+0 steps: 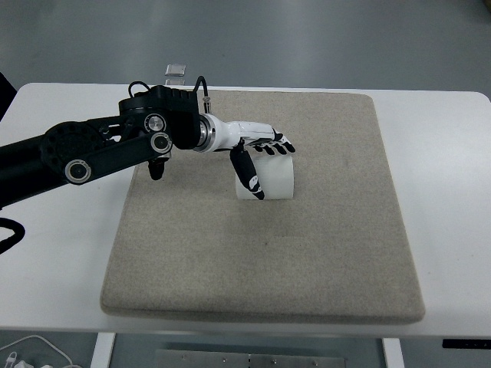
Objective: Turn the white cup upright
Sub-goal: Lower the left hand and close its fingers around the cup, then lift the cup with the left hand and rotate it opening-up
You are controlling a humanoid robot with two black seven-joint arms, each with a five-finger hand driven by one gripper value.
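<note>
A beige mat [261,253] is lying across the white bench [445,230], its near part bare. At mid-mat the white cup [272,180] is lying on its side; whether anything is inside it cannot be told. The left robot hand [257,157] is clamping it, thumb down its near face, fingers [278,144] curling over the top. Farther back, a small clear object [176,71] is sitting at the bench's edge.

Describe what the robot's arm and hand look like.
The left arm is black and bulky, with round silver discs at its joints and a thin black cable looping over the wrist. A silver ring joins it to the left hand, which is white with black finger segments.
</note>
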